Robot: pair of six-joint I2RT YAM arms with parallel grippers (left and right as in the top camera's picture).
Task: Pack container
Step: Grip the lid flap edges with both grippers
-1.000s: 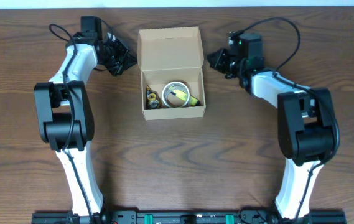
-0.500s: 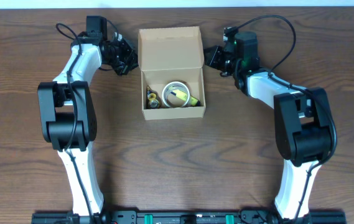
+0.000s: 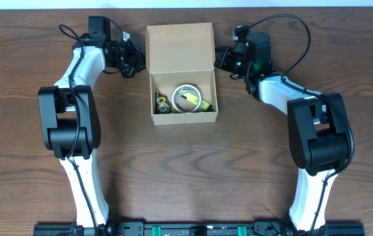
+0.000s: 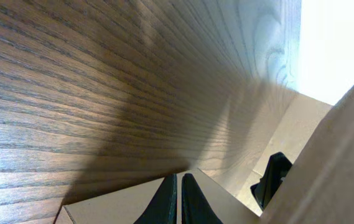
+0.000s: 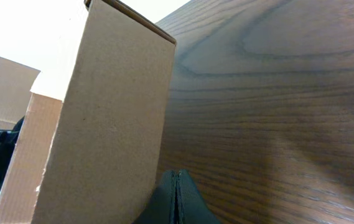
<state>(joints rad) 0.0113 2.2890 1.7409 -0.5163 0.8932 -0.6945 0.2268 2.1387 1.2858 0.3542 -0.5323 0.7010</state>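
Box: your tan-brown corrugated cardboard mailer box (image 3: 183, 118) sat in the upper middle of the overhead frame on the dark brown wood-grain table (image 3: 186, 177).
Lid: its hinged flap lid (image 3: 179, 47) stood open on the far side, reaching toward the top edge of the frame.
Contents: inside lay a white coiled ring (image 3: 185, 92) with a yellow-green object (image 3: 195, 102) against it. At the lower left corner there were some small dark-and-yellow bits (too small for you to name).
Left gripper: your left gripper (image 3: 134, 60) was just beside the lid's left edge, upper left of centre. In its wrist view the left gripper (image 4: 178, 199) had both fingers pressed together with only a hairline between them and nothing clamped. Cardboard (image 4: 332, 162) filled the right side of that frame.
Right gripper: your right gripper (image 3: 220, 59) sat just beside the lid's right edge. In its own camera the right gripper (image 5: 175, 199) was likewise closed tight on nothing, at the foot of the upright cardboard panel (image 5: 114, 124) on the left of that frame.
Contact: whether either gripper touched the lid, you could not tell.
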